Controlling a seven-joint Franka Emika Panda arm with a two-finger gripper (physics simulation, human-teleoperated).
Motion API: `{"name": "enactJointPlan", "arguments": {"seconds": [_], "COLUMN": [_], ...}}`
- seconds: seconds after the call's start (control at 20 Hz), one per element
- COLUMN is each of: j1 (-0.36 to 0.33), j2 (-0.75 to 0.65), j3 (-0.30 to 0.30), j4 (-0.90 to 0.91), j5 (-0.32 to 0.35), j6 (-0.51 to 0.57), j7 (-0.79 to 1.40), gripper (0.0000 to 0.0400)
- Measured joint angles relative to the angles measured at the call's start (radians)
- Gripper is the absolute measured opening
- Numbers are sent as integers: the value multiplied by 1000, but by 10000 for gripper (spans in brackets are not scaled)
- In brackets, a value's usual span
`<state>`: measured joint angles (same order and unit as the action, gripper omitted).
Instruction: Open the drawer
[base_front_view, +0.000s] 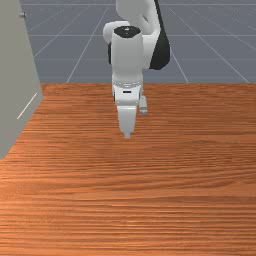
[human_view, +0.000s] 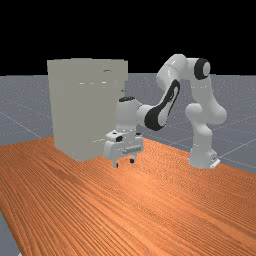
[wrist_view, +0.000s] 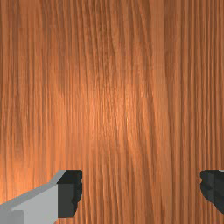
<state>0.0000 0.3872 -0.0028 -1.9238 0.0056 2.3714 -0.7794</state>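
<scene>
A tall grey-beige cabinet (human_view: 80, 110) stands on the table in the far view; its side (base_front_view: 15, 75) is at the front view's left edge. Near its top, a block (human_view: 117, 70) juts toward the arm; whether this is the drawer I cannot tell. A small knob-like part (base_front_view: 22, 15) sticks out high on the cabinet in the front view. My gripper (human_view: 124, 163) hangs above the table beside the cabinet, well below that block. In the wrist view the gripper (wrist_view: 141, 190) is open, its dark fingertips wide apart with only wood below.
The orange-brown wooden table (base_front_view: 150, 200) lies beneath the hand and reaches toward the front camera. In the far view, the arm's base (human_view: 202, 157) stands on the table at the right, and the forearm reaches from there toward the cabinet.
</scene>
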Motion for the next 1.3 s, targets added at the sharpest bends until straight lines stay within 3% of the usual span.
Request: {"name": "enactJointPlan", "arguments": {"seconds": [0.15,0.2,0.25,0.35,0.45,0.55,0.65,1.05,1.25,1.3], "j1": [4,23,41,69,89,100,101,125,134,134], "j2": [-2,-61,-148,-248,-253,-217,-200,-234,-329,-349], "j3": [-30,-54,-72,-96,-116,-135,-143,-129,-128,-131], "j4": [-5,11,75,181,241,299,321,320,384,430], "j5": [-30,-65,-82,-103,-107,-89,-78,-78,-110,-116], "j6": [-44,-245,-418,-611,-721,-811,-851,-882,-907,-917], "j7": [50,248,437,820,1203,1485,1585,1656,1676,1678], "gripper": [400,245,150,56,21,8,3,0,0,157]}}
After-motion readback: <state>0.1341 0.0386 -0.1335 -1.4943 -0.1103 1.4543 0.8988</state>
